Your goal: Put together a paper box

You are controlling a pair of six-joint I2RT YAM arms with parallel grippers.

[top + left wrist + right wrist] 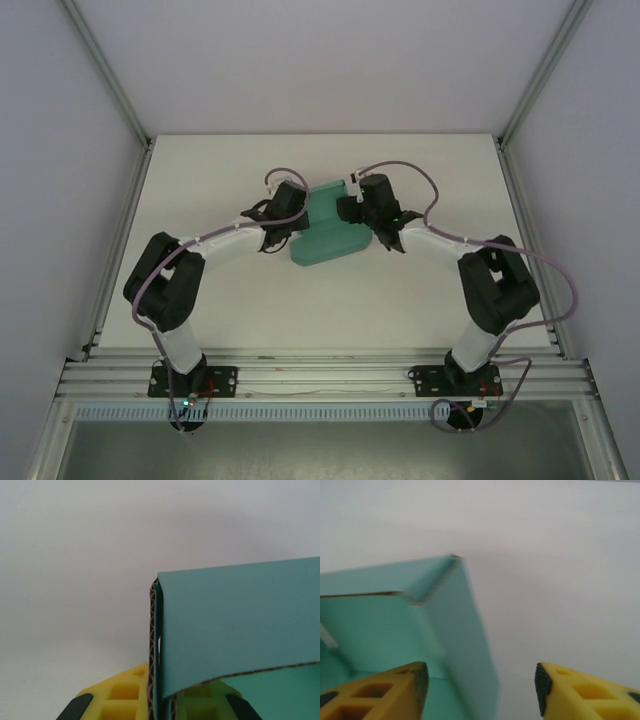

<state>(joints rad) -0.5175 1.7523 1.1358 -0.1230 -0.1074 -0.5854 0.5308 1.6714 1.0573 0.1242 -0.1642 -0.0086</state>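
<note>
Paper box of thin teal-green corrugated card [325, 240] sat in the middle of the bench [420, 300] between the arms. It was partly formed: one corner stood up and a flap curled over a side wall, while its near end looked flat. The left gripper [156, 703] clamped a wall, and the right gripper had its jaws open, clamping nothing. The remaining flaps likely needed folding and tucking.
</note>
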